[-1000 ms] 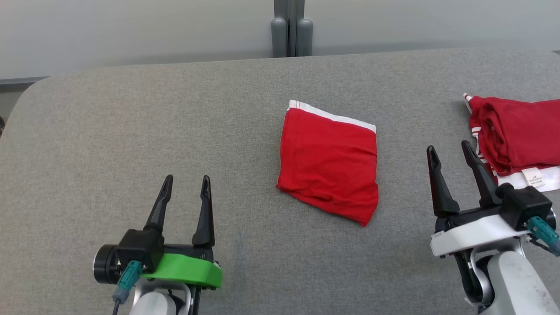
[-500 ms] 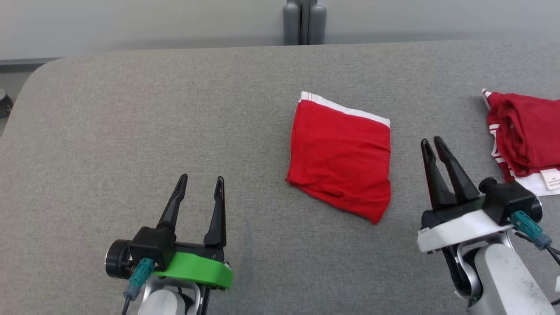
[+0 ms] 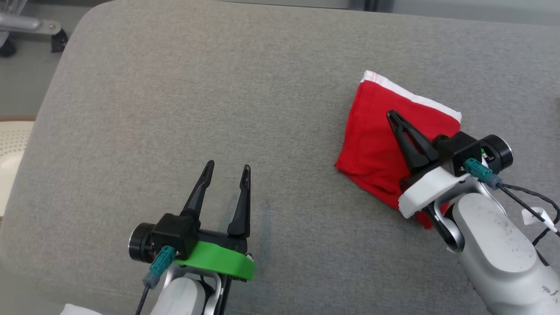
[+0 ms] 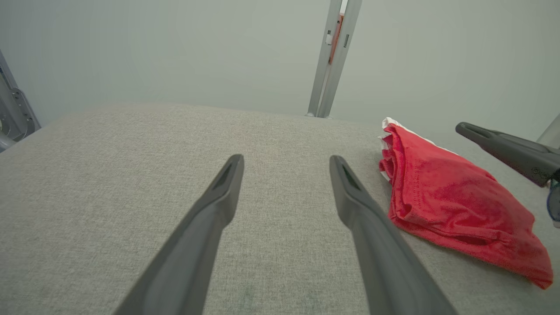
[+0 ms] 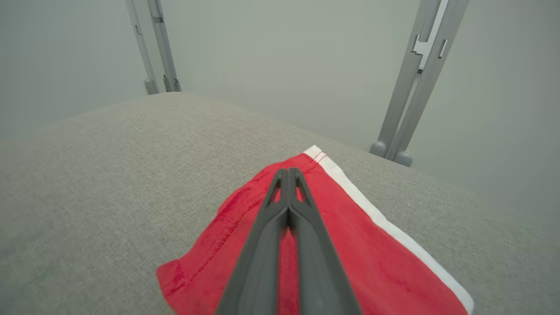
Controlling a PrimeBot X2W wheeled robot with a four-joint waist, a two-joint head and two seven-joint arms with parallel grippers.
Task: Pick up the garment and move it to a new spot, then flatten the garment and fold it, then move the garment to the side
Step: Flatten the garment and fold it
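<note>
The garment is a folded red piece with a white band, lying flat on the right part of the grey table. My right gripper is shut, its fingers pressed together with nothing between them. It hovers over the garment's middle and points toward the white-banded edge. The right wrist view shows the closed tips above the red cloth. My left gripper stands open over bare table, well left of the garment. From the left wrist, the open fingers have the garment on their right, with the right gripper above it.
The table's rounded left corner and edge run close to the floor and a pale round object. Grey metal posts stand behind the far edge. A loose cable hangs by my right wrist.
The right gripper has closed and moved left over the red garment. The head camera has swung, so the whole scene has shifted and the second red pile has left the picture.
</note>
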